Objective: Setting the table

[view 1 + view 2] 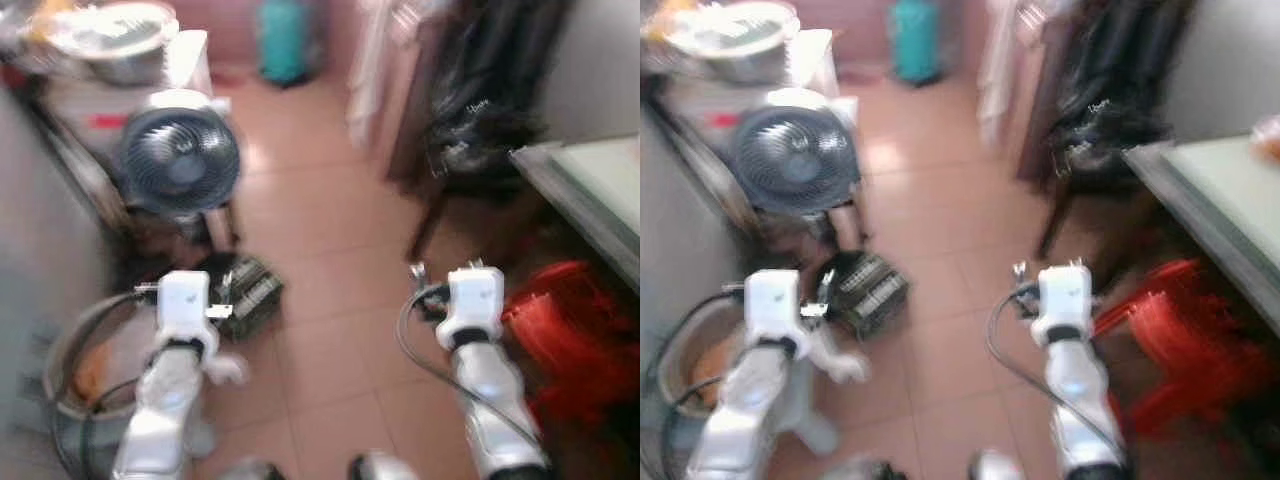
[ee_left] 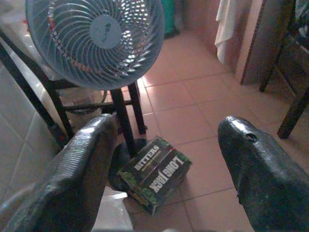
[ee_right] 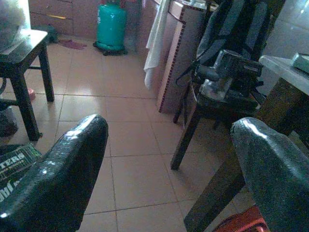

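Pale green-topped counter [image 1: 600, 185] at my right, both tools held out empty over the tiled floor.

My left tool [image 2: 164, 169] is released, fingers spread wide, above a dark green printed box [image 2: 154, 174] lying on the terracotta floor tiles [image 1: 320, 250] beside a round grey fan [image 1: 178, 158] on a dark stand. My right tool [image 3: 174, 169] is likewise spread and empty, facing a dark wooden chair [image 3: 217, 104] carrying a black bag [image 3: 231, 70]. A red plastic stool [image 1: 570, 330] sits under the counter; a teal gas cylinder [image 3: 111, 25] stands far back.
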{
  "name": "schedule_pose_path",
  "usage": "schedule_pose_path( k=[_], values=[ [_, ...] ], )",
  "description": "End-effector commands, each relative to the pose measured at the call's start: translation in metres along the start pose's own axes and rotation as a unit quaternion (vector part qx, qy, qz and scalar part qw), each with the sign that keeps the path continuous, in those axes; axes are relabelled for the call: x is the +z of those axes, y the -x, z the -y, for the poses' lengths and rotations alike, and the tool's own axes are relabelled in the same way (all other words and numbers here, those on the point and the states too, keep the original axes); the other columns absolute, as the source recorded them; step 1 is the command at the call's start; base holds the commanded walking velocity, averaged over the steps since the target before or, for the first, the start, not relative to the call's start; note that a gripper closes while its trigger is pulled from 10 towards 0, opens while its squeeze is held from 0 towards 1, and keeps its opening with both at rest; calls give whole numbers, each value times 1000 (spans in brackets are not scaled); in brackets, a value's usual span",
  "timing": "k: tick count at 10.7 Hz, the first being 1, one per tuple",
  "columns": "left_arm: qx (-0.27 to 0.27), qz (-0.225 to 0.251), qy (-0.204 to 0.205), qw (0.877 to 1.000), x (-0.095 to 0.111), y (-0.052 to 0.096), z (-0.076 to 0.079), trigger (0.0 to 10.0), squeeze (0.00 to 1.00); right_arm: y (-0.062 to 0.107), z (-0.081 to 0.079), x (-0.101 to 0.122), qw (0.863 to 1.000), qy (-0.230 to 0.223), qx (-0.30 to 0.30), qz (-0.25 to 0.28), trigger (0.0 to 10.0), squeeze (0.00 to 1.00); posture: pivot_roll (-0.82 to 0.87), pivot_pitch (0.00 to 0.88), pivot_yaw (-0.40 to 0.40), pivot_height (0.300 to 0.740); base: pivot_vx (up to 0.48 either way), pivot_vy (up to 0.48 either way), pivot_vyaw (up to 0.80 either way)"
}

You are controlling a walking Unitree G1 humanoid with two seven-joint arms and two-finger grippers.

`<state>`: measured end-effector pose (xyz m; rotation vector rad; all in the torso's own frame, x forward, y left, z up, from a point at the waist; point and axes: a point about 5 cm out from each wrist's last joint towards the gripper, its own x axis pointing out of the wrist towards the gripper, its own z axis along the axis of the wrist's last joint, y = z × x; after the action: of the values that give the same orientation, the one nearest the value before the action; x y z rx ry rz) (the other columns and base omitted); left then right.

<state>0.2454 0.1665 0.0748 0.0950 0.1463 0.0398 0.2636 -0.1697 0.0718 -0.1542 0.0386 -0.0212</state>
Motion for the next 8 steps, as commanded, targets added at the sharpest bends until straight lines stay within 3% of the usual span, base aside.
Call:
schedule_pose_path(
  k=[1,8],
  values=[
    [3,-1,-5,1000,1,1,0,10000,0,0,3,2,1000,4,-4,1,10000,0,10,99,9,740,0,0,-800],
    [0,10,4,1000,3,-1,3,10000,0,0,7,4,1000,13,-6,0,10000,0,-3,102,4,740,0,0,-800]
  ],
)
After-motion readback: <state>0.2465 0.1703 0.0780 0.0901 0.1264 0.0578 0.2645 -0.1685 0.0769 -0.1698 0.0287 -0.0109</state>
